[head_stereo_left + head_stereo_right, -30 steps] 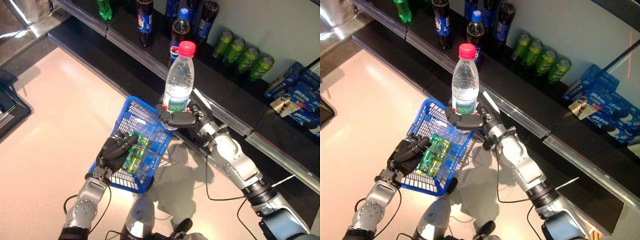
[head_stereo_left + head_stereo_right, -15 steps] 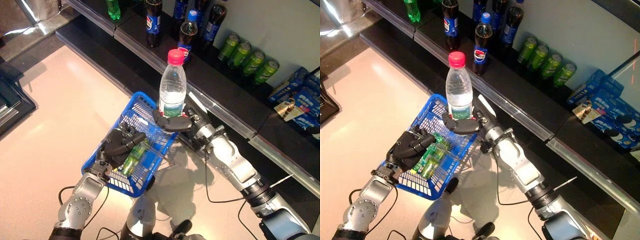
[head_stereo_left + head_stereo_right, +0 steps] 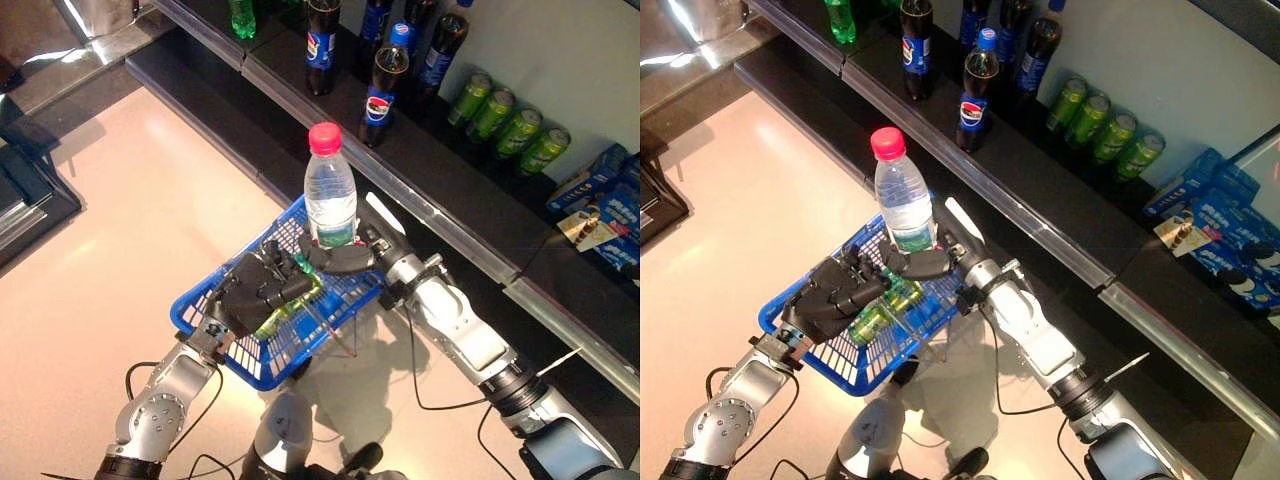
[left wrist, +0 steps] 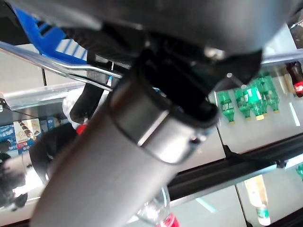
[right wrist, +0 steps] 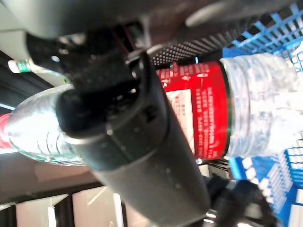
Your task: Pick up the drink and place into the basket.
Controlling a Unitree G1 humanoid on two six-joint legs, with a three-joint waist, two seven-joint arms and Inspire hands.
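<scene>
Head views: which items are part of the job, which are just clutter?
Job:
- water bottle, upright, gripped by the right hand over the basket
- blue basket, held by the left hand, green bottles already inside

Clutter:
- cola bottles on the shelf
- green cans
- blue packs

Clear bottle (image 3: 330, 200) with pink cap (image 3: 324, 137), red-and-green label; blue mesh basket (image 3: 215, 300) at centre; green cans (image 3: 505, 120) upper right; dark hands (image 3: 262, 288); pale floor (image 3: 110, 180).
</scene>
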